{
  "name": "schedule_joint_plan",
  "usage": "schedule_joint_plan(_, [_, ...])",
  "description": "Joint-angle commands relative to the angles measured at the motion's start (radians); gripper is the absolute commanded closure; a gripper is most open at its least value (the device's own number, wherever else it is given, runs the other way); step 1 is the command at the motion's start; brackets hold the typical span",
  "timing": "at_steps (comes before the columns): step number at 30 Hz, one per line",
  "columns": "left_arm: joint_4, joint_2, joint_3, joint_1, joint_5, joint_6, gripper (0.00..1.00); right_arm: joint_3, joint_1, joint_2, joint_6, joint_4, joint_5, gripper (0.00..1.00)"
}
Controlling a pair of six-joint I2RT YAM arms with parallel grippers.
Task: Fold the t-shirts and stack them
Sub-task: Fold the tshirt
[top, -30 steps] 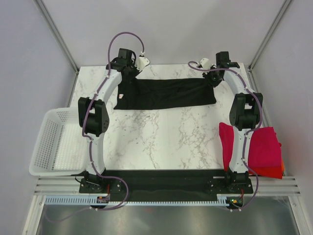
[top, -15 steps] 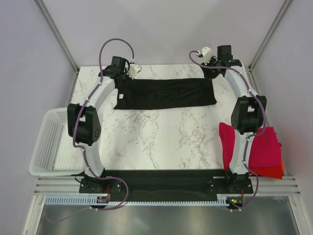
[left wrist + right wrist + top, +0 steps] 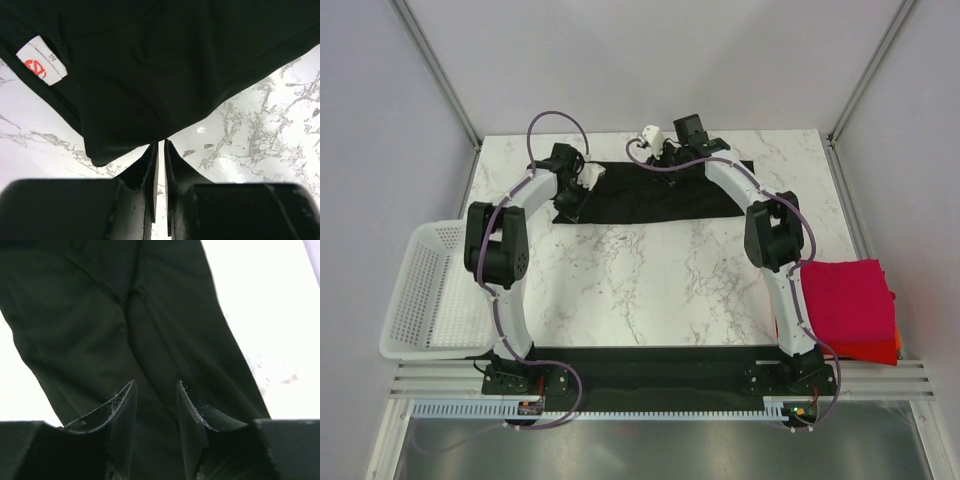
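The black t-shirt (image 3: 690,190) lies as a folded strip across the far part of the table. My left gripper (image 3: 578,192) is over its left end. In the left wrist view the gripper (image 3: 160,142) shows only a narrow gap between its fingers, nothing in it, the tips at the edge of the black cloth (image 3: 150,65), near a white neck label (image 3: 41,59). My right gripper (image 3: 658,158) hangs over the strip's far edge near the middle. Its wrist view shows the gripper (image 3: 156,382) open above the creased cloth (image 3: 100,315). A folded magenta-red t-shirt (image 3: 848,300) lies on an orange-red one (image 3: 882,352).
A white mesh basket (image 3: 420,290) stands at the table's left edge. The folded stack sits at the near right, beside the right arm's base. Bare marble (image 3: 650,280) stretches between the black shirt and the arm bases. Frame posts rise at the far corners.
The right gripper has gone from shut to parted. The right arm swung left from the shirt's right end to its middle. The left gripper moved nearer, onto the left end.
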Motion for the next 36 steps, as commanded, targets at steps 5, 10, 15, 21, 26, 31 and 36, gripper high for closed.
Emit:
schedule_joint_plan(5, [0.058,0.012,-0.001,0.063,0.073,-0.082,0.86,0.073,0.077,0.076,0.047,0.189,-0.050,0.51])
schedule_joint_plan(10, [0.063,0.024,-0.050,0.086,0.099,-0.096,0.86,0.056,0.129,0.109,0.104,0.301,-0.050,0.48])
schedule_joint_plan(15, [0.060,0.052,-0.054,0.088,0.108,-0.099,0.86,0.084,0.168,0.148,0.133,0.370,-0.056,0.45])
schedule_joint_plan(21, [0.057,0.044,-0.088,0.086,0.122,-0.102,0.87,0.133,0.205,0.204,0.144,0.413,-0.042,0.41])
schedule_joint_plan(26, [0.060,0.026,-0.113,0.086,0.119,-0.101,0.88,0.139,0.223,0.221,0.123,0.436,-0.011,0.38])
schedule_joint_plan(31, [0.063,0.020,-0.123,0.086,0.122,-0.104,0.89,0.142,0.226,0.229,0.100,0.441,0.012,0.37])
schedule_joint_plan(36, [0.068,0.021,-0.110,0.089,0.120,-0.113,0.89,0.140,0.229,0.240,0.041,0.426,0.065,0.37])
